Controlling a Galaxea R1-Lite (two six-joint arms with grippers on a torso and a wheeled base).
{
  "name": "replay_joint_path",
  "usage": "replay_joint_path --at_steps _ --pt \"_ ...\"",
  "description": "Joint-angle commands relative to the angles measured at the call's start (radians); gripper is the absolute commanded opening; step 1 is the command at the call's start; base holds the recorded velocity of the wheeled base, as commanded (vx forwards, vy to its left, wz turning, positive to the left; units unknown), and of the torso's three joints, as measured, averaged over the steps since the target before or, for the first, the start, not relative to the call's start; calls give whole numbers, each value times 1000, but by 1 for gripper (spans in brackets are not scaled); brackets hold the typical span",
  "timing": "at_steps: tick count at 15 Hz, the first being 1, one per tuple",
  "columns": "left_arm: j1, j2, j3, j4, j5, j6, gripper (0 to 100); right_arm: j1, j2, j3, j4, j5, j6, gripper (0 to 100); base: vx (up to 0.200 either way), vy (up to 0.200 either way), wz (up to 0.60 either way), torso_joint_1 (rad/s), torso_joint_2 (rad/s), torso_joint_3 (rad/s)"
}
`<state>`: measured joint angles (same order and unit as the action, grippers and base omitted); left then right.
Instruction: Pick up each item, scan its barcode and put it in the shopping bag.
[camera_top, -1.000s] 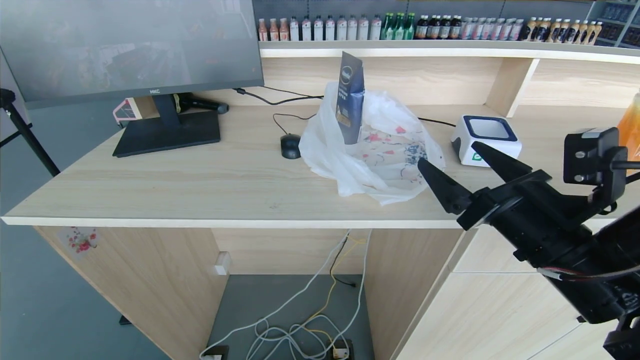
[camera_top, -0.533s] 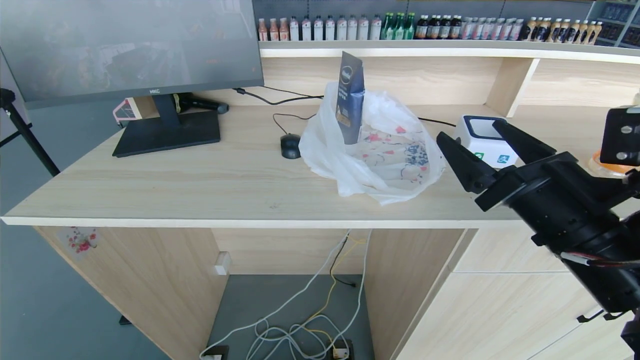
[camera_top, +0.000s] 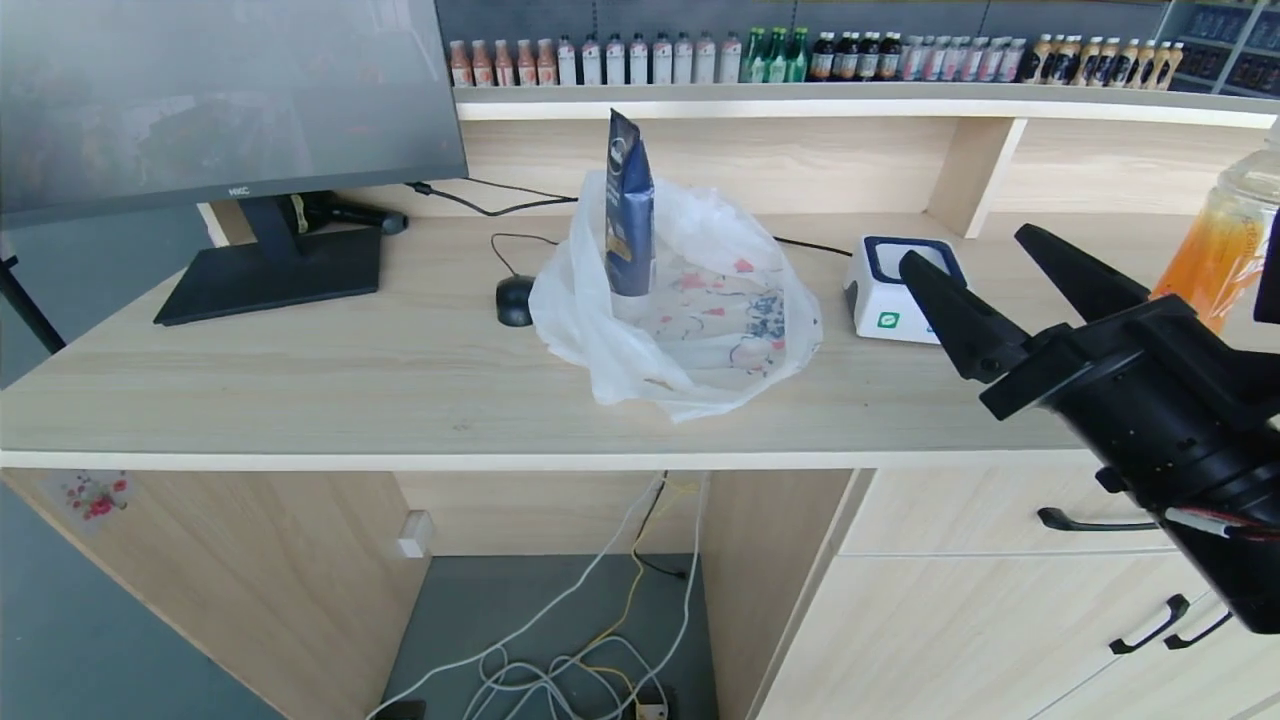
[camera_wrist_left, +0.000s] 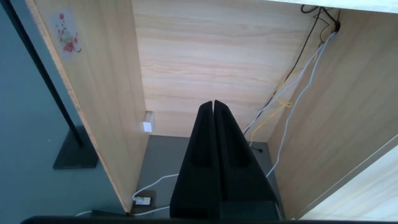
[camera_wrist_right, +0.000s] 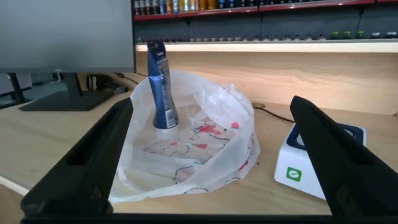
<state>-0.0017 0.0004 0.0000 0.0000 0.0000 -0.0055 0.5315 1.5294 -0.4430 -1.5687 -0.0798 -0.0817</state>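
right hand (camera_top: 962, 245): spread wide, with nothing between its two black fingers (camera_top: 955, 320). It hangs over the right front part of the surface (camera_top: 300, 380), with its tips pointing toward the scanner and the back wall. In its wrist view the bag lies farther off, between the fingers and untouched.
left hand (camera_wrist_left: 213, 111): fingers pressed together, with nothing held. It sits low, in front of the opening under the surface, and points nearly level toward the back panel.
bag (camera_top: 700, 340): thin white plastic with red and blue print. It lies slumped on the middle of the surface with its mouth open, between the mouse and the scanner.
pouch (camera_top: 628, 215): dark blue and upright. It stands inside the bag at its back left, with its top well above the rim.
scanner (camera_top: 868, 295): a white box with a dark blue top rim. It stands on the surface just right of the bag, apart from it. In the head view one finger of the right hand crosses in front of it.
bottle (camera_top: 1215, 250): holds an orange drink and stands upright at the far right. Its base is hidden behind the right arm.
mouse (camera_top: 515, 300): black, just left of the bag.
monitor (camera_top: 220, 90): dark screen on a black stand at the back left of the surface.
shelf (camera_top: 800, 95): behind the surface, carrying a row of drink bottles.
cables (camera_top: 600, 620): white and yellow, hanging under the surface to the floor.
drawers (camera_top: 1000, 600): under the right part of the surface, with black handles.
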Motion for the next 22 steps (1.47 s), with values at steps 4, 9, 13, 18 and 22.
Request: replay_joint_path --at_steps 4,9,13,18,22 --pt "0 0 0 0 0 -4 0 -4 6 -10 -2 0 -4 100 0 -200 0 2 -1 0" --pt "0 0 0 0 0 -5 0 -4 31 -28 -2 0 -4 100 0 -200 0 2 1 0" --pt "0 0 0 0 0 -5 0 -4 28 -29 -2 0 -4 100 0 -200 0 1 0 2" --pt "0 0 0 0 0 -5 0 -8 21 -29 -2 -2 -4 100 0 -200 0 2 1 2" --pt "0 0 0 0 0 2 0 -8 23 -2 -2 -2 -6 100 0 -150 0 -1 -1 4"
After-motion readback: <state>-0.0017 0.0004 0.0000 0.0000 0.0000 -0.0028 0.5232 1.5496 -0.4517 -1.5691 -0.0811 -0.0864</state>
